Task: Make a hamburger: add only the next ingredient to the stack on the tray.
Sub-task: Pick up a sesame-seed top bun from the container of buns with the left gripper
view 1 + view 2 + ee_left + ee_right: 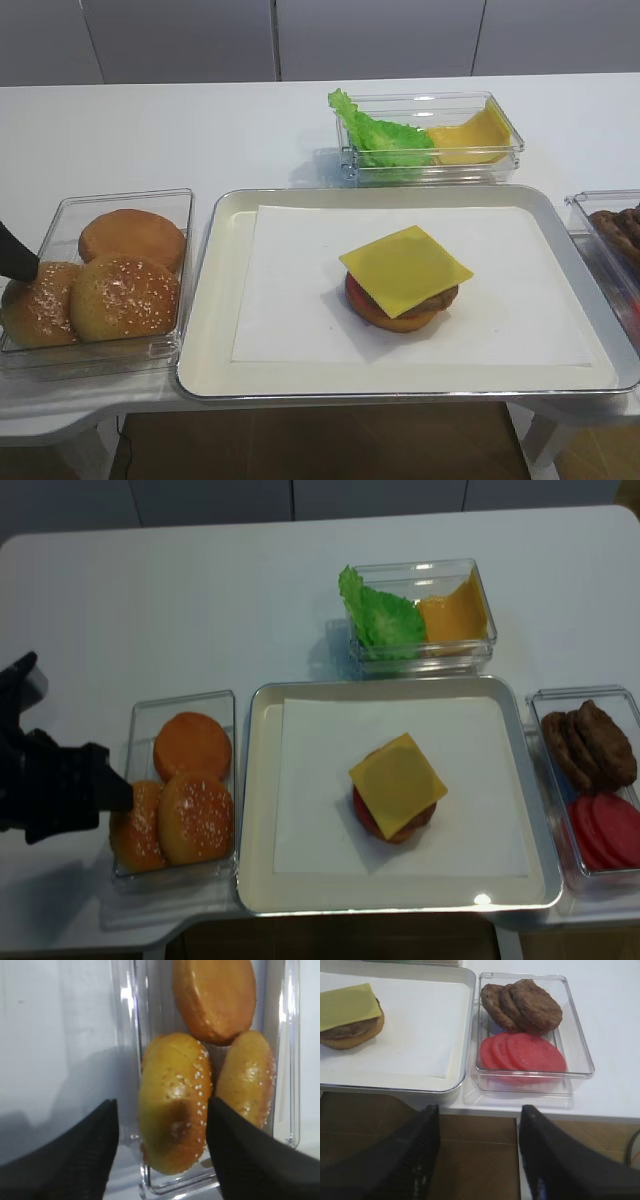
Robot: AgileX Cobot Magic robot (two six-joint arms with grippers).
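Note:
The stack (405, 280) of bun base, tomato, patty and square yellow cheese sits mid-tray (215, 330); it also shows in the right wrist view (350, 1015). Two sesame-seeded bun tops lie in a clear bin (120, 200) on the left. My left gripper (161, 1101) is open and straddles the nearer sesame bun top (175, 1105), the leftmost one (137, 827). One finger (75, 1160) is outside the bin wall, the other (250, 1155) sits between the two seeded buns. My right gripper (480, 1108) hangs open and empty over the floor before the table edge.
A smooth seedless bun (132, 238) lies at the back of the bun bin. A bin of lettuce and cheese (430, 135) stands behind the tray. A bin of patties and tomato slices (527, 1025) stands right of the tray.

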